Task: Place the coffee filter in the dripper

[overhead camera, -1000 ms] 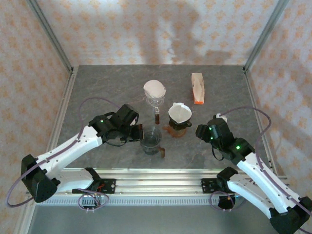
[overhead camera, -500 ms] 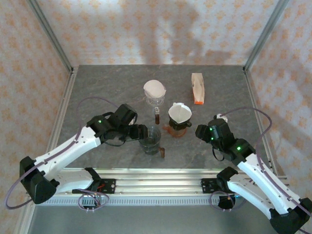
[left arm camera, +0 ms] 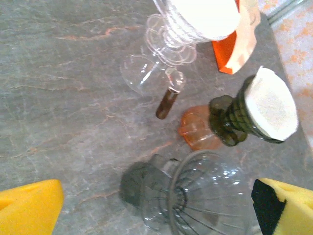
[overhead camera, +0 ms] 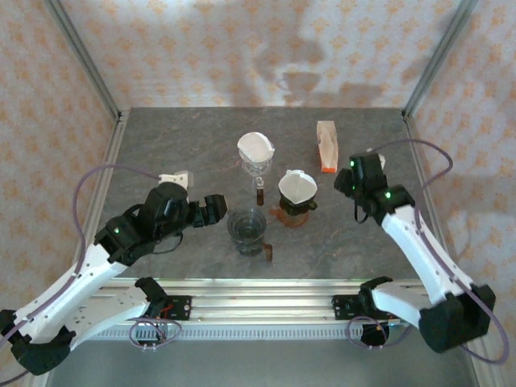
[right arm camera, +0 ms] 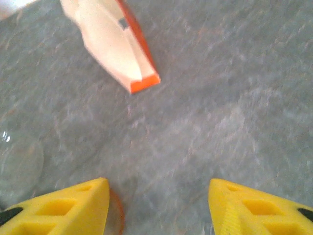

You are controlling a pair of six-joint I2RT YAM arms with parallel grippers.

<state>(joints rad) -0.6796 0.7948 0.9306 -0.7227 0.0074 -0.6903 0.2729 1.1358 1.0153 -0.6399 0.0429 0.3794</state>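
Left pincer tips cropped; glass dripper seemingly empty.

filter seemingly in right dripper, packet behind

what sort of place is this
Probably a robot test cell, not a kitchen: a grey table boxed in by patterned wall panels, a mounting rail at its near edge, an empty clear dripper staged on it.

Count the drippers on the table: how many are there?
3. A clear dripper, paper-lined, stands at the back centre. A dark dripper, also lined, sits on an orange base right of centre. An empty glass dripper is nearest the front edge. None seems hidden.
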